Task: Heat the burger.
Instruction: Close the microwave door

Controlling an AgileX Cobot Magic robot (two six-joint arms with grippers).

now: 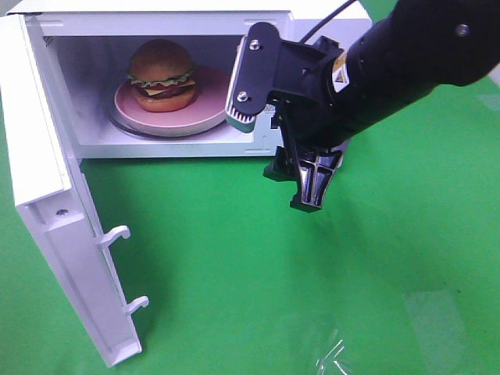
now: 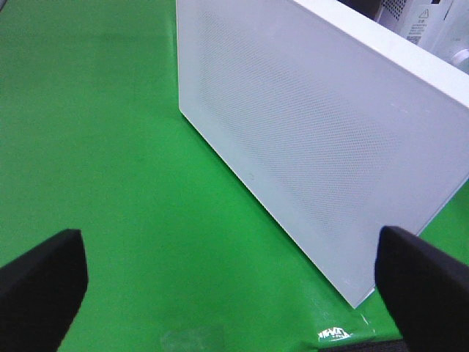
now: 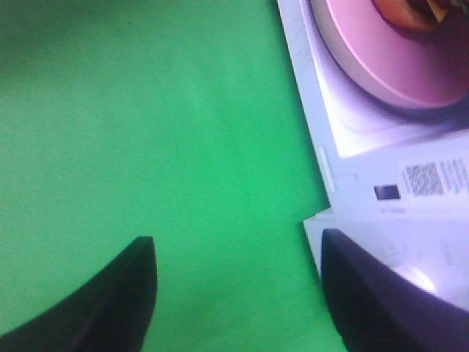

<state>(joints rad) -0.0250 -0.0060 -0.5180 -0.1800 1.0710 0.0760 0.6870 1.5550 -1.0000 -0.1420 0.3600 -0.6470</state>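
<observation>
The burger (image 1: 162, 76), with a brown bun, green lettuce and yellow cheese, sits on a round pink plate (image 1: 205, 105) inside the open white microwave (image 1: 156, 150). My right gripper (image 1: 301, 183) hangs open and empty just in front of the microwave's right side, clear of the plate. The right wrist view shows its gripper (image 3: 236, 246) over green cloth, with the plate (image 3: 381, 62) and an edge of the burger (image 3: 414, 11) beyond. My left gripper (image 2: 229, 246) is open and empty, facing the outer face of the microwave door (image 2: 308, 132). It does not show in the exterior view.
The door (image 1: 55, 211) stands swung wide open at the left, with two latch hooks (image 1: 117, 234) sticking out. A green cloth (image 1: 234, 273) covers the table. A shiny clear patch (image 1: 336, 355) lies at the front. The microwave's white control panel shows behind the door.
</observation>
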